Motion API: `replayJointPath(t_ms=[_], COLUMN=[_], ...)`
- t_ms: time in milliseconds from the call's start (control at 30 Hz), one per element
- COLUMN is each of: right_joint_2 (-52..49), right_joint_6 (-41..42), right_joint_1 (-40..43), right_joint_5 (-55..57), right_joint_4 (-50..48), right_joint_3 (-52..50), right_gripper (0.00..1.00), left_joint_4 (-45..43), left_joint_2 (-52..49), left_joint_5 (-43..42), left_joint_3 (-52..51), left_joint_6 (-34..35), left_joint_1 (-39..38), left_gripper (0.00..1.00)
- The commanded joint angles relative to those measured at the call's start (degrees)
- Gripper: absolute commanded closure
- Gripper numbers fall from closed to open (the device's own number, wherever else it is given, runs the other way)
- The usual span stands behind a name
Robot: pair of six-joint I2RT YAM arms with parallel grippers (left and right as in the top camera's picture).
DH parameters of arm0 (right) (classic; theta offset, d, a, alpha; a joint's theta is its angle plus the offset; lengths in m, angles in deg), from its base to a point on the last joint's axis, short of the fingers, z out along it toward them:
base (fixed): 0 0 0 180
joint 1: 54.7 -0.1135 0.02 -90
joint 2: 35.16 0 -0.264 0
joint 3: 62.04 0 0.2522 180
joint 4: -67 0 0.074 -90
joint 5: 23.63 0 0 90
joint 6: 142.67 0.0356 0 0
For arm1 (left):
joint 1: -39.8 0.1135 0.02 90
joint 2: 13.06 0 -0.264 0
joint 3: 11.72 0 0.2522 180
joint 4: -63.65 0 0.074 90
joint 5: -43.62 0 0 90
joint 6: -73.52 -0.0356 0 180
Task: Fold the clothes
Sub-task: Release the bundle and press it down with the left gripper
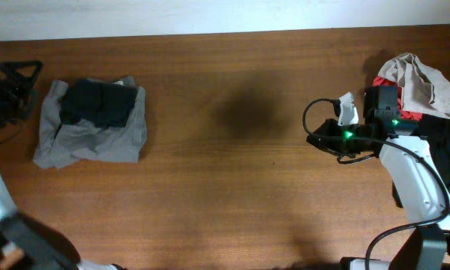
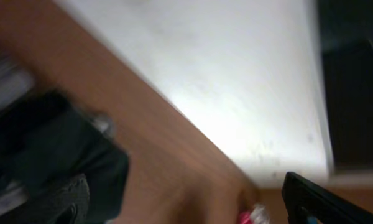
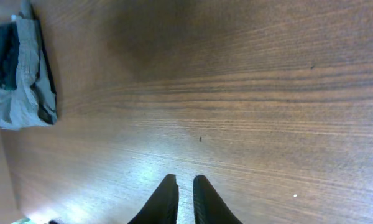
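Note:
The clothes lie in two places. A folded black T-shirt (image 1: 97,103) rests on folded grey trousers (image 1: 97,139) at the table's left. A loose heap of beige, red and black pieces (image 1: 424,86) sits at the right edge. My left gripper (image 1: 19,81) hangs just left of the folded stack, jaws spread wide and empty. Its wrist view is blurred, showing dark cloth (image 2: 50,155) at the left and the left gripper (image 2: 186,208) wide open over bare wood. My right gripper (image 1: 319,139) hovers left of the heap. The right gripper (image 3: 185,182) is parted by a thin slit, holding nothing.
Brown wooden table (image 1: 232,187) spans the view between the stack and the heap. The folded stack (image 3: 18,74) shows far off in the right wrist view. A pale surface (image 1: 210,15) borders the table's far edge. A black cable (image 1: 315,112) loops by the right wrist.

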Motion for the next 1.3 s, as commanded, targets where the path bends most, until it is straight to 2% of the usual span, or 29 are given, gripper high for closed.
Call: replayJointPath(t_ms=[0, 167, 233, 267, 333, 367, 433, 467, 533, 567, 633, 667, 700, 733, 767, 833, 1000, 1100, 1267], right_joint_2=[2.2, 6.4, 8.9, 9.9, 12.8, 14.0, 17.5, 18.9, 21.7, 23.1, 25.5, 26.5, 27.2, 28.0, 28.6, 29.6, 29.8, 29.7, 29.6], right_joint_6=[-3.7, -3.7, -3.8, -4.2, -6.1, -6.8, -9.6, -9.9, -10.2, -10.2, -10.9, -11.2, -11.2, -11.2, -11.2, -11.2, -11.1, -11.1, -11.1], right_joint_1=[-0.2, -0.2, -0.2, -0.2, -0.2, -0.2, -0.2, -0.2, -0.2, -0.2, -0.2, -0.2, -0.2, -0.2, -0.2, -0.2, -0.2, -0.2, -0.2], right_joint_5=[0.5, 0.5, 1.7, 2.3, 4.3, 5.3, 8.8, 10.3, 11.7, 12.1, 12.0, 12.0, 12.0, 12.0, 12.0, 12.0, 12.0, 12.0, 12.0], right_joint_4=[0.2, 1.8, 2.5, 2.9, 3.9, 4.3, 5.2, 5.5, 5.8, 5.8, 5.8, 6.0, 6.2, 6.4, 6.6, 6.7, 7.8, 8.9, 10.6], right_joint_3=[2.1, 8.2, 11.4, 12.7, 16.2, 17.6, 21.3, 22.6, 24.0, 24.3, 24.3, 24.3, 24.3, 24.3, 24.3, 24.3, 24.2, 24.2, 24.2], right_gripper=[0.84, 0.84, 0.84, 0.84, 0.84, 0.84, 0.84, 0.84, 0.84, 0.83, 0.83, 0.80, 0.69, 0.54, 0.33, 0.01, 0.01, 0.01, 0.01], left_joint_4=[3.4, 8.9, 11.6, 12.8, 16.0, 17.9, 22.8, 24.8, 28.2, 29.3, 31.1, 32.4, 33.7, 34.9, 35.9, 37.6, 39.0, 37.7, 38.6], left_joint_2=[7.6, 16.7, 20.5, 22.0, 25.8, 27.6, 31.8, 33.3, 35.9, 36.8, 38.1, 38.4, 38.7, 38.8, 38.7, 38.6, 38.3, 38.0, 37.9], left_joint_5=[2.6, 15.4, 20.6, 22.7, 28.9, 32.8, 43.0, 47.5, 54.1, 55.0, 55.0, 55.0, 55.0, 55.0, 55.0, 55.0, 54.5, 49.7, 49.9], left_joint_3=[0.6, 0.6, 0.6, 0.6, 0.6, 0.6, 0.6, 0.6, 0.6, 0.6, 0.6, 0.6, 0.6, 0.6, 0.6, 0.6, 0.6, 0.6, 0.6], left_joint_6=[-15.0, -25.7, -30.3, -32.2, -36.2, -37.6, -40.3, -40.3, -40.2, -40.2, -38.9, -37.7, -36.9, -36.5, -36.4, -36.4, -36.3, -36.3, -36.3], left_joint_1=[-2.1, -6.4, -9.2, -10.4, -14.1, -16.2, -21.8, -24.2, -28.9, -30.9, -34.0, -35.4, -36.3, -37.0, -37.3, -37.4, -37.4, -37.4, -37.4], left_gripper=[0.01, 0.02, 0.06, 0.11, 0.29, 0.35, 0.43, 0.43, 0.42, 0.36, 0.32, 0.28, 0.20, 0.01, 0.01, 0.01, 0.01, 0.01, 0.01])
